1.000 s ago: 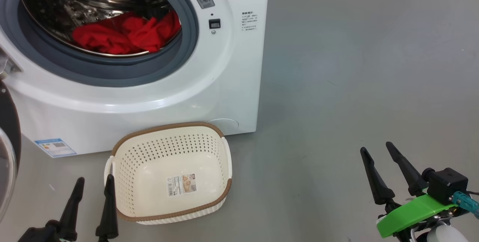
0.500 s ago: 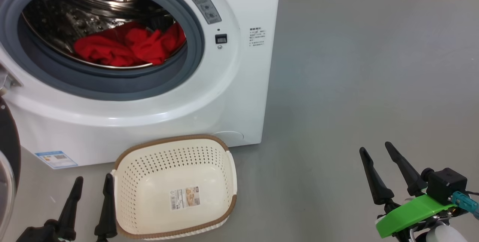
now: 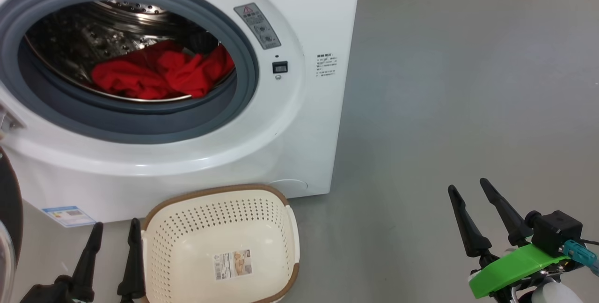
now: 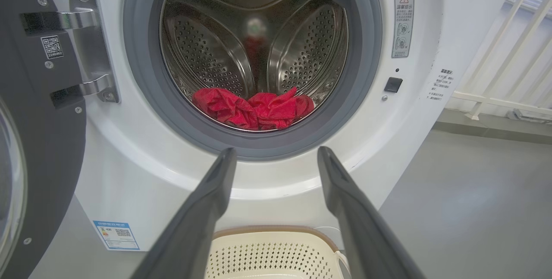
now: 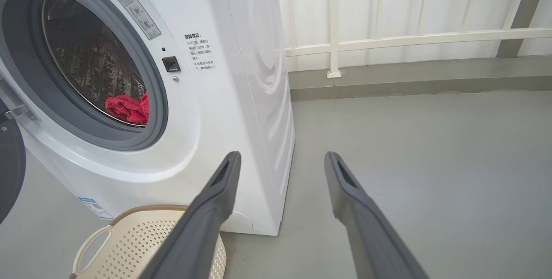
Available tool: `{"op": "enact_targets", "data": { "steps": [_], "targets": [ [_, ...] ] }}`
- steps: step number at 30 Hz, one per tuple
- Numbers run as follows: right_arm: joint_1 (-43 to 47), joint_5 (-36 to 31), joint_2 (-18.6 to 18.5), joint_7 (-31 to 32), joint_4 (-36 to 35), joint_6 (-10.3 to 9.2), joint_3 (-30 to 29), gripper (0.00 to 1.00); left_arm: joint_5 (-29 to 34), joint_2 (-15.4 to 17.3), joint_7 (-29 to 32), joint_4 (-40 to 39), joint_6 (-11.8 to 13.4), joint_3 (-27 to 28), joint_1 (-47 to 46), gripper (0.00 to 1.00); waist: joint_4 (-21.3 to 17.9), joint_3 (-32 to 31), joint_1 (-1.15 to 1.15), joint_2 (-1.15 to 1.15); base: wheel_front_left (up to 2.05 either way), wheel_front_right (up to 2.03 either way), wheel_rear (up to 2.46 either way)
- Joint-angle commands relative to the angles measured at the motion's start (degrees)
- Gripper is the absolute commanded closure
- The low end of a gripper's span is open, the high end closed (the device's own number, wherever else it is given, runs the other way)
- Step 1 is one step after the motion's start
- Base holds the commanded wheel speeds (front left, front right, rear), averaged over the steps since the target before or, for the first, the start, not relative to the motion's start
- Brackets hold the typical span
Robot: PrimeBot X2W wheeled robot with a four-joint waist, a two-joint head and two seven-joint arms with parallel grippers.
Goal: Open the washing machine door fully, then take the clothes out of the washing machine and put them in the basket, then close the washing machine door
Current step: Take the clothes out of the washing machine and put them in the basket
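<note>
You are seeing washing machine door (image 3: 9,200) running off head view's left edge, mostly cut. Basket (image 3: 210,190) is losing near rim to bottom edge. Drum lip (image 3: 140,100) is hiding clothes' (image 3: 159,76) underside. Warning label (image 3: 258,25) print is coming out too small to read.

A smooth grey floor (image 3: 444,106) carries a big white boxy front-loading washing machine (image 3: 299,144), which stands ahead of the left fingers (image 3: 133,265). A small cream perforated plastic basket (image 3: 262,221) with a brown rim sits just beside those fingers, close before the machine and well apart from the right fingers (image 3: 465,232).
</note>
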Motion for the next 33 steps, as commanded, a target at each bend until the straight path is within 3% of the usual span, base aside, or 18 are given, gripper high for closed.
{"op": "enact_targets", "data": {
  "steps": [1, 33],
  "targets": [
    [-1.2, 0.0, -0.7, -0.5, -1.2, 0.35, 1.3, 0.00, 0.2, 0.8, -0.4, -1.1, -0.3, 2.1, -1.8, 0.00, -0.1, 0.0, 0.00, 0.00, 0.63, -0.63, 0.00],
    [-1.4, -0.1, -0.5, -0.5, -1.7, 0.35, 1.1, 0.00, 2.0, 0.6, -0.4, -0.5, -0.3, 1.6, -2.2, 0.00, 0.2, 1.4, 0.00, 0.00, 0.12, -0.12, 0.00]
  ]
}}
